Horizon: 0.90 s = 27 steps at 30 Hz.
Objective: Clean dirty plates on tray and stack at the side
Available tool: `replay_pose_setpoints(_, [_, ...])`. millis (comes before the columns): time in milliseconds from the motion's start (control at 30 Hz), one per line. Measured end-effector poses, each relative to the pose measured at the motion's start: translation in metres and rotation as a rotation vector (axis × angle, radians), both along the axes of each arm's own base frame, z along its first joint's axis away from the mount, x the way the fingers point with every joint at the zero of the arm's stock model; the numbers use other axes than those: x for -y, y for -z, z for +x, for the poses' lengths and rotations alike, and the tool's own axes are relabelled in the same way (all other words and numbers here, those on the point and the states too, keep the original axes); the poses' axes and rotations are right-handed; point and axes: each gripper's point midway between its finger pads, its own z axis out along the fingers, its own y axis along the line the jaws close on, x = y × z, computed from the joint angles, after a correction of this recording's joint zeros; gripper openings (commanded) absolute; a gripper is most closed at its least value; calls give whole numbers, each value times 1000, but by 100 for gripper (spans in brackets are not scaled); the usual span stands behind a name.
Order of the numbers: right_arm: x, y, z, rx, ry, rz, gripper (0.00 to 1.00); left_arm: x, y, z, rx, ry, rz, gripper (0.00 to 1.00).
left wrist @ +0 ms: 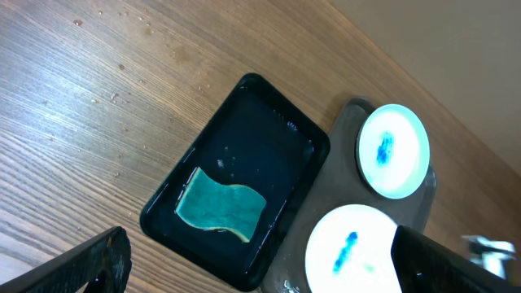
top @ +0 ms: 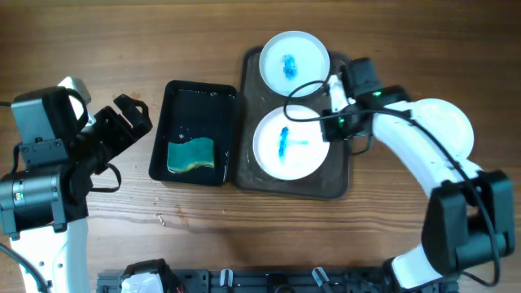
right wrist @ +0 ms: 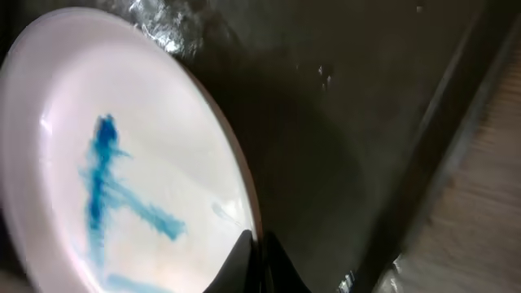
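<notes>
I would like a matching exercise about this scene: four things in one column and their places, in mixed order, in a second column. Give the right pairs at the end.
Things
1. sponge
2. black tub
3. near smeared plate
4. plain white plate

Places
a. right of the tray, partly under the right arm
b. on the tray
c. inside the black tub
d. just left of the tray

Pairs: 1-c, 2-d, 3-b, 4-a
</notes>
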Motion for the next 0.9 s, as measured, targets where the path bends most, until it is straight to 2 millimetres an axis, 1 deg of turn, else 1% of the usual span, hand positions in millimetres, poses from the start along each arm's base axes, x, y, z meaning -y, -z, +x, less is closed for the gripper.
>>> replay_pose_setpoints(33, [-1, 14, 3, 0, 14, -14, 24, 0, 0, 0, 0, 0, 0, 100])
replay_pose_setpoints(67, [2, 22, 6, 7, 35, -29, 24, 0, 0, 0, 0, 0, 0, 100])
replay_pose_setpoints(100, [4, 23, 11, 27, 47, -40, 24, 0, 0, 0, -1, 0, 0, 100])
replay_pose_setpoints(167, [10, 20, 15, 35, 55, -57, 24, 0, 0, 0, -1, 0, 0, 100])
replay_pose_setpoints(233, [14, 11, 11, 16, 56, -72, 25, 0, 0, 0, 0, 0, 0, 100])
replay_pose_setpoints(267, [15, 0, 8, 27, 55, -69, 26, 0, -1, 1, 4, -1, -1, 100])
replay_pose_setpoints(300, [15, -28, 7, 84, 55, -49, 27, 0, -2, 2, 10, -9, -7, 100])
replay_pose_setpoints(333, [12, -50, 5, 125, 50, -18, 27, 0, -2, 2, 11, -12, -14, 100])
replay_pose_setpoints(400, [6, -81, -2, 172, 36, 43, 27, 3, -8, 9, 48, -2, -32, 99])
replay_pose_setpoints(433, [2, -92, -9, 176, 25, 73, 28, 6, -6, 9, 34, 6, -41, 88])
replay_pose_setpoints(467, [-1, -97, -15, 168, 15, 98, 28, 14, 7, 7, -30, 29, -56, 84])
replay_pose_setpoints(500, [-2, -97, -18, 155, 12, 107, 27, 21, 21, 6, -105, 48, -62, 79])
replay_pose_setpoints(600, [-5, -96, -22, 132, 10, 129, 27, 45, 83, 3, -388, 125, -18, 78])
replay_pose_setpoints(633, [-6, -96, -23, 129, 16, 133, 27, 54, 114, 7, -491, 159, 14, 76])
replay_pose_setpoints(667, [-6, -96, -23, 127, 21, 136, 27, 60, 140, 9, -565, 180, 34, 75])
replay_pose_setpoints(700, [-6, -96, -23, 123, 24, 139, 27, 64, 164, 12, -627, 195, 52, 70])
replay_pose_setpoints(733, [-6, -96, -24, 120, 27, 141, 27, 69, 198, 14, -707, 210, 72, 66])
replay_pose_setpoints(767, [-6, -95, -25, 115, 29, 140, 27, 70, 219, 13, -759, 220, 87, 58])
replay_pose_setpoints(800, [-6, -94, -27, 104, 31, 139, 27, 71, 232, 15, -782, 220, 92, 45])
replay_pose_setpoints(833, [-5, -94, -29, 96, 31, 138, 27, 72, 248, 22, -793, 226, 102, 33])
replay_pose_setpoints(867, [-5, -93, -30, 91, 31, 136, 27, 71, 267, 28, -809, 230, 111, 10])
replay_pose_setpoints(900, [-5, -93, -30, 88, 32, 135, 27, 71, 274, 29, -818, 232, 113, 4])
